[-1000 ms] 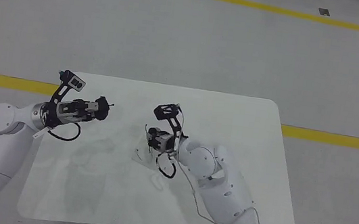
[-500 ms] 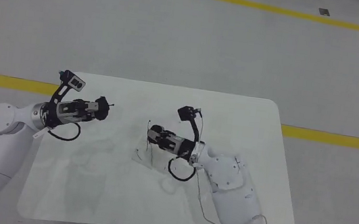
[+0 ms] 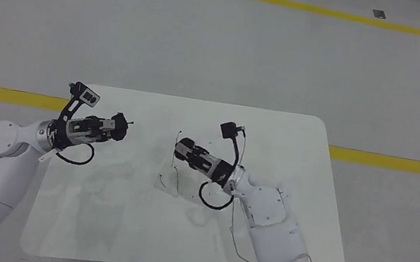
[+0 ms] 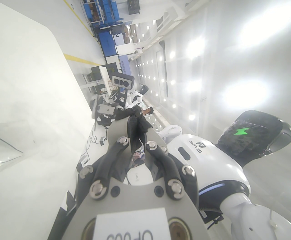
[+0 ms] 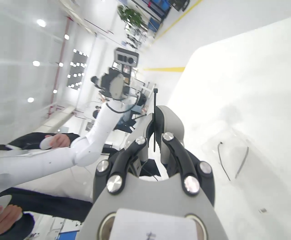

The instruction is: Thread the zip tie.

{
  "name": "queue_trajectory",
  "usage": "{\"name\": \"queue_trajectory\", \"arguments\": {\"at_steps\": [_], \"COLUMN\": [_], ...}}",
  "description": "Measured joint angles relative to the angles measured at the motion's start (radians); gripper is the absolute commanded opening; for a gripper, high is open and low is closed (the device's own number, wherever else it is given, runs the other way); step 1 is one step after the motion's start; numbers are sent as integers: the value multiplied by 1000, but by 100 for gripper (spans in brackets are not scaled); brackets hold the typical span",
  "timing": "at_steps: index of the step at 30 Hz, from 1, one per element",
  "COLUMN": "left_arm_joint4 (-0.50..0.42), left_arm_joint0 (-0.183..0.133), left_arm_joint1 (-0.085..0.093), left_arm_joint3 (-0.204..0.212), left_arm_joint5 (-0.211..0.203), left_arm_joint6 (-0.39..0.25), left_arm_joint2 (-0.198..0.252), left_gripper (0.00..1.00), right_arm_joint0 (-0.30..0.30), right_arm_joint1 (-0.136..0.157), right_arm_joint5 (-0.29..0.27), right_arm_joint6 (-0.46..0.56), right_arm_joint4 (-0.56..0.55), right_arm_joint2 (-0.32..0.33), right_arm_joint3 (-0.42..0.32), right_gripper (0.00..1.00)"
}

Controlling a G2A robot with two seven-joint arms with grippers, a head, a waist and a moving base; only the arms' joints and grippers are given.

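Observation:
My right gripper (image 5: 155,118) is shut on a black zip tie (image 5: 154,106). The strap runs between the fingers and its square head sticks out past the tips. In the top view that gripper (image 3: 180,148) hovers over the middle of the white table (image 3: 288,141). My left gripper (image 3: 120,126) hangs above the table's left part, a good way from the right one. Its fingers (image 4: 136,122) are pressed together with nothing visible between them. The right wrist view shows the left gripper (image 5: 111,84) farther off, beyond the tie's head.
A clear plastic sheet (image 3: 167,181) lies on the table under the right gripper. Two more zip ties rest on it, one dark (image 5: 224,160) and one grey (image 5: 242,161). The table's right half and front are bare.
The right arm's wrist has swung out to the right and its gripper has risen a little with the zip tie. The left arm has kept still.

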Motion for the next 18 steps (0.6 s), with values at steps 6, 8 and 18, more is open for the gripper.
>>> {"name": "queue_trajectory", "arguments": {"at_steps": [6, 8, 18], "left_arm_joint4": [0, 0, 0], "left_arm_joint0": [0, 0, 0], "left_arm_joint1": [0, 0, 0], "left_arm_joint3": [0, 0, 0], "left_arm_joint5": [0, 0, 0], "left_arm_joint6": [0, 0, 0], "left_arm_joint2": [0, 0, 0], "left_gripper": [0, 0, 0], "right_arm_joint0": [40, 63, 93], "right_arm_joint1": [3, 1, -5], "right_arm_joint5": [-17, -18, -18], "right_arm_joint6": [20, 47, 89], "right_arm_joint4": [195, 260, 346], "right_arm_joint2": [-13, -25, -39], "right_arm_joint3": [-33, -41, -46], "right_gripper": [0, 0, 0]}}
